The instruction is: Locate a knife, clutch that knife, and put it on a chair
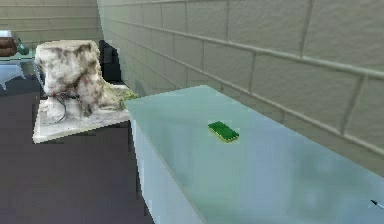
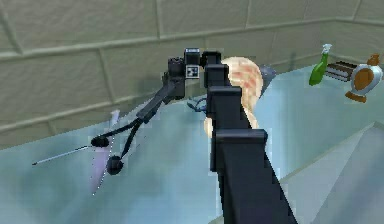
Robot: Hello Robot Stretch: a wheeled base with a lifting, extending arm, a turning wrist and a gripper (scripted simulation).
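Observation:
My gripper (image 2: 111, 150) reaches out over a pale blue tabletop (image 2: 60, 195), its dark body left of a white marker square (image 2: 190, 60) at the end of the dark arm bar (image 2: 240, 160). A thin pale lilac blade-like sliver (image 2: 99, 170) lies at the fingertips, with a fine dark line (image 2: 60, 155) running off to the left. I cannot tell whether the gripper holds it or whether it rests on the top. A chair (image 1: 75, 75) draped in mottled white and brown cover stands at the forward view's left, beyond the counter's far end.
The pale blue counter (image 1: 250, 170) runs along a block wall (image 1: 260, 50) and carries a small green object (image 1: 223, 131). Behind the arm sit a round tan lump (image 2: 243, 78), a green bottle (image 2: 320, 68), a small rack (image 2: 343, 72) and a brown vessel (image 2: 367, 80). Dark floor (image 1: 60, 180) lies left of the counter.

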